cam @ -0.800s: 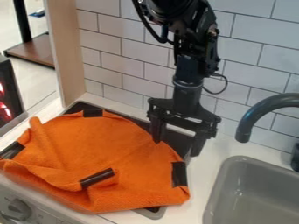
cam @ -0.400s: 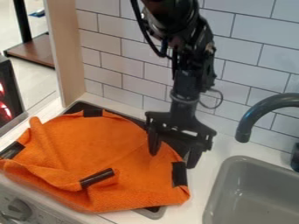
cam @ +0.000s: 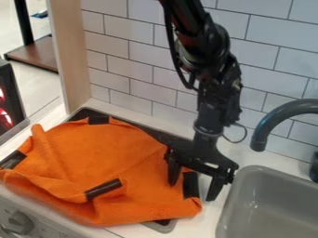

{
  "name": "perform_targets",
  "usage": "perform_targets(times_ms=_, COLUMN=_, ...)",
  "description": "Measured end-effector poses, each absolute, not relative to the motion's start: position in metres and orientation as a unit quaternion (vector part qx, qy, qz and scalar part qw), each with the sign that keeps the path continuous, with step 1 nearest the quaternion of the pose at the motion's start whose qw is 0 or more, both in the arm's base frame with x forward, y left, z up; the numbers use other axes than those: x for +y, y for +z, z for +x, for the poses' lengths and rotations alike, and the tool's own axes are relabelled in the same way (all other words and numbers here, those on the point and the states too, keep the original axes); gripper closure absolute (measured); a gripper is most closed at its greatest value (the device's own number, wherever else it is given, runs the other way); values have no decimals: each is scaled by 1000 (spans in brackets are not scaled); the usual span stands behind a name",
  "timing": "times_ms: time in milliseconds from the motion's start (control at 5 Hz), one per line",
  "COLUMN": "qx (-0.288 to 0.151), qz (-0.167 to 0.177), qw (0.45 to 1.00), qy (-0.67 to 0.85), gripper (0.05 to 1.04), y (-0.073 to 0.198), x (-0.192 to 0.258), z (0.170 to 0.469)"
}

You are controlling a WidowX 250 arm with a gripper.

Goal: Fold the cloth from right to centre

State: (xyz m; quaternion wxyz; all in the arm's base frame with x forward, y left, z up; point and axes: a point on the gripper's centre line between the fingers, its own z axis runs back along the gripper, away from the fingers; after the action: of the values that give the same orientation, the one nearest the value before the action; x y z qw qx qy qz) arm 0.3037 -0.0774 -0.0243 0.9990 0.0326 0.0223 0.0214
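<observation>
The gripper hangs over the cloth's right edge with its two fingers spread apart, open. Its left finger is above the orange fabric, and the right one is beyond the edge, over the white counter. The orange cloth lies spread with wrinkles across the dark stove top. Black patches mark it at the top, left, right and lower middle; the right patch shows between the gripper's fingers. Near its lower middle, a flap of cloth is turned over.
A grey sink is set into the counter at the right, with a dark curved faucet over it. White tiles stand behind, a wooden panel at the left. A knob sits on the stove front.
The gripper has come down and forward along the cloth's right side, ending slightly further right, and stays open. The cloth looks the same.
</observation>
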Motion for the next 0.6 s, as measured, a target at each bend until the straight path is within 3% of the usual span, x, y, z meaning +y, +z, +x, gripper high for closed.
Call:
perform_targets(times_ms=200, qx=19, qz=40, qw=999, qy=28, gripper=433, y=-29, x=-76, z=306)
perform_targets(times_ms=400, qx=5, qz=47, qw=998, qy=39, gripper=681, y=-29, x=-73, z=306)
perform_targets(times_ms=600, qx=-2, qz=45, qw=998, qy=41, gripper=832, y=-29, x=-72, z=304)
